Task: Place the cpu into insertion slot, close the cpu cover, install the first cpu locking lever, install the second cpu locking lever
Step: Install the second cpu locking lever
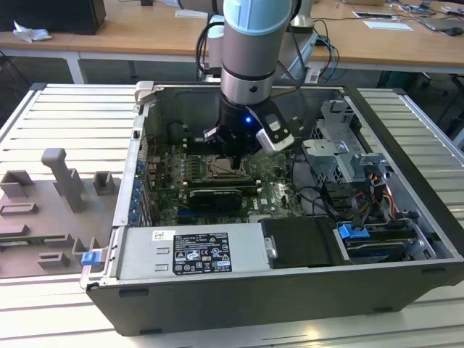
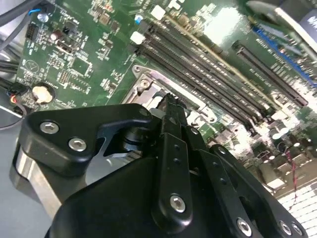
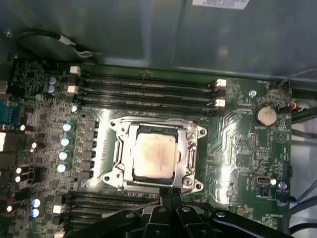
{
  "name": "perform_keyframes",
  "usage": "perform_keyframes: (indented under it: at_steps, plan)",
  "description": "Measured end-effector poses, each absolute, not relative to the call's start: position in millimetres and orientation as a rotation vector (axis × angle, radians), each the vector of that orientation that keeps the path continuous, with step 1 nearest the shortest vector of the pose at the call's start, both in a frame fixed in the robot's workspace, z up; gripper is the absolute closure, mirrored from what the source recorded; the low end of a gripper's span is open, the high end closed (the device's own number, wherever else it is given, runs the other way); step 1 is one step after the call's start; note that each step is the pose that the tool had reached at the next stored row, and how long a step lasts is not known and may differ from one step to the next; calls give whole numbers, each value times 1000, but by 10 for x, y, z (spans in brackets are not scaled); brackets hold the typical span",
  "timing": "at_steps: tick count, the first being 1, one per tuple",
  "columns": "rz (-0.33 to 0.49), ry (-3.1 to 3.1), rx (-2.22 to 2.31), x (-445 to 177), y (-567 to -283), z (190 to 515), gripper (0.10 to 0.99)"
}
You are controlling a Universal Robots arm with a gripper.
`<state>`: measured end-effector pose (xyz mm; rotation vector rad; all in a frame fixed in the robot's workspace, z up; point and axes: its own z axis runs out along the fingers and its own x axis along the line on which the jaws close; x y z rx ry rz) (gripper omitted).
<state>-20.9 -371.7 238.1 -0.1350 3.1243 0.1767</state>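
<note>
The robot's black hand [image 1: 230, 148] hangs low inside the open dark-grey computer case [image 1: 217, 304], just above the green circuit board [image 1: 272, 190], below the grey and pale-blue arm [image 1: 250, 51]. In the first wrist view the hand [image 3: 170, 196] has its two thin black fingers [image 3: 165, 198] pressed together with no gap, and nothing shows between them. Their tips sit at the 6 o'clock edge of the square silver-rimmed insertion slot [image 3: 194, 161], on or just over its metal rim; whether they touch it cannot be told.

The small flat square cpu with its pale silver-beige top [image 3: 154, 156] lies level in the slot. The thin silver cpu cover frame with its square window [image 3: 130, 151] is down flat around the chip, so the chip shows through the window.

In the second wrist view the hand [image 2: 171, 106] reaches the slot's silver frame [image 2: 148, 87], with long black memory connectors [image 2: 208, 74] running beside it.

On the board in the first wrist view, four long dark memory connectors [image 3: 146, 89] lie at 12 o'clock of the slot, a round silver coin battery [image 3: 266, 115] at about 2 o'clock, and a column of small silver capacitors [image 3: 64, 148] at 9 o'clock.

In the exterior view the case rests on a ribbed pale metal table [image 1: 58, 116], and a grey moulded fixture tray [image 1: 51, 210] sits at the case's 9 o'clock.
</note>
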Motion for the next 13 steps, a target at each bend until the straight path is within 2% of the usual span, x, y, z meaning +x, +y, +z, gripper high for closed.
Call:
perform_keyframes:
  at_steps: [13]
  plan:
    - [212, 3121, -135, -544, -3835, 2270, 980]
